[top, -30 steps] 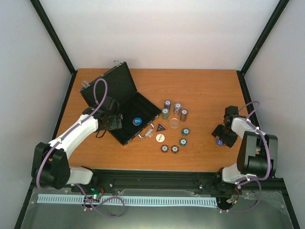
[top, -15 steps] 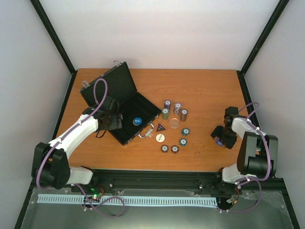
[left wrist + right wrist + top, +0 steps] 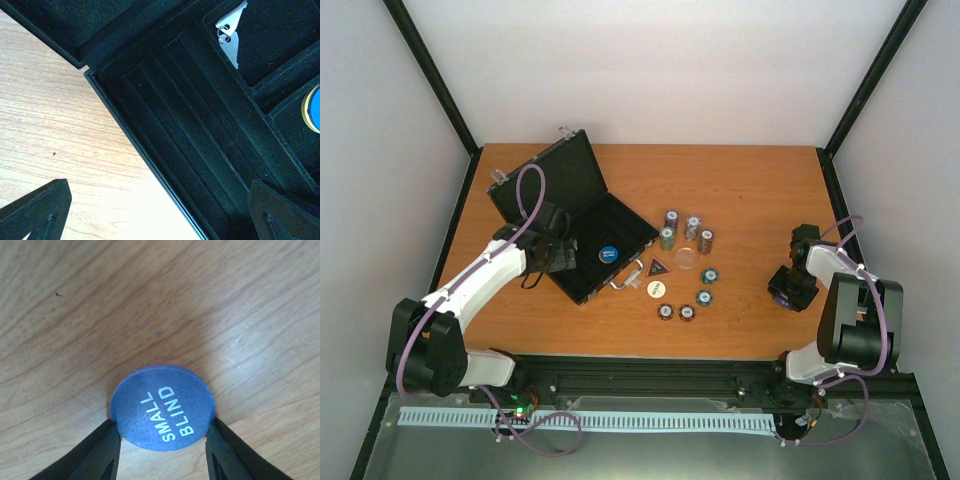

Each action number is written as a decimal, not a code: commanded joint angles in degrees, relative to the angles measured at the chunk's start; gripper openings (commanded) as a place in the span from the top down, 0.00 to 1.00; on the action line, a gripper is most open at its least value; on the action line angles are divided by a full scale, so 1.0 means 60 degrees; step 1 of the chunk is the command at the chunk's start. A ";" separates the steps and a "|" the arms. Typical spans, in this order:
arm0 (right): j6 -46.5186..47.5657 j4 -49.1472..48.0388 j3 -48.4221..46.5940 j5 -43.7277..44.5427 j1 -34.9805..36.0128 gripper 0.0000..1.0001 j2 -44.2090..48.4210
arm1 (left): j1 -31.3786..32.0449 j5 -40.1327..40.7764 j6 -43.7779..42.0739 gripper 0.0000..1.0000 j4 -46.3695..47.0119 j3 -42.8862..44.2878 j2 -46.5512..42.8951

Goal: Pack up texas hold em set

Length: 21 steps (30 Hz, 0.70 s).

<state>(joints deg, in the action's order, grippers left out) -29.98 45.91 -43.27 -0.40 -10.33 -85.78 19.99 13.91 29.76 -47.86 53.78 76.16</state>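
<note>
Between the right fingers [image 3: 100, 452] sat the purple "SMALL BLIND" disc [image 3: 162, 407]; both pads pressed its rim on opposite sides, so the right gripper [image 3: 161, 429] was clenched on it edgewise; whether the disc had left the table [image 3: 75, 305] could not be told.

Change over the last second, top view: right gripper [image 3: 790, 290] drew its jaws in and shifted slightly, and the disc, earlier peeking out at its near side, became mostly covered; left arm unchanged. Judgement: the grasp on the disc looked made; what remained for it was transport across to the case [image 3: 555, 185], well apart on the left.

Left gripper [image 3: 159, 184] was spread wide and held nothing; it hung over the ribbed chip channels at the case's left rim [image 3: 125, 130].

Orientation: the disc was round, so no long axis; printed face up, lettering running diagonally in the wrist view. The case lay open, lid raised toward far-left; long axis ran near-left to far-right, with the handle edge facing the loose pieces. One blue disc [image 3: 609, 254] lay already inside.

Not yet packed, just right of the case: chip stacks [image 3: 685, 232], triangular token [image 3: 658, 267], white disc [image 3: 657, 289], clear disc [image 3: 687, 259]; the task appeared early.
</note>
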 commanded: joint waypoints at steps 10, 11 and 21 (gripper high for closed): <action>0.0152 0.0123 -0.0012 -0.0844 0.0301 0.61 -0.0332 | -0.0036 0.0179 -0.0188 0.00 0.0168 0.0249 0.0029; 0.0117 0.0201 -0.0163 -0.0896 0.0449 0.61 -0.0293 | -0.0036 0.0182 -0.0198 0.00 0.0179 0.0261 0.0044; -0.0489 0.0901 -0.1910 -0.1356 0.2349 0.60 -0.0262 | -0.0036 0.0226 -0.0240 0.00 0.0184 0.0302 0.0082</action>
<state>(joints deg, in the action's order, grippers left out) -30.74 49.30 -50.87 -6.33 -0.05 -86.87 19.99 14.28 29.52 -47.70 53.78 76.51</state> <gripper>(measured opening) 0.420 0.997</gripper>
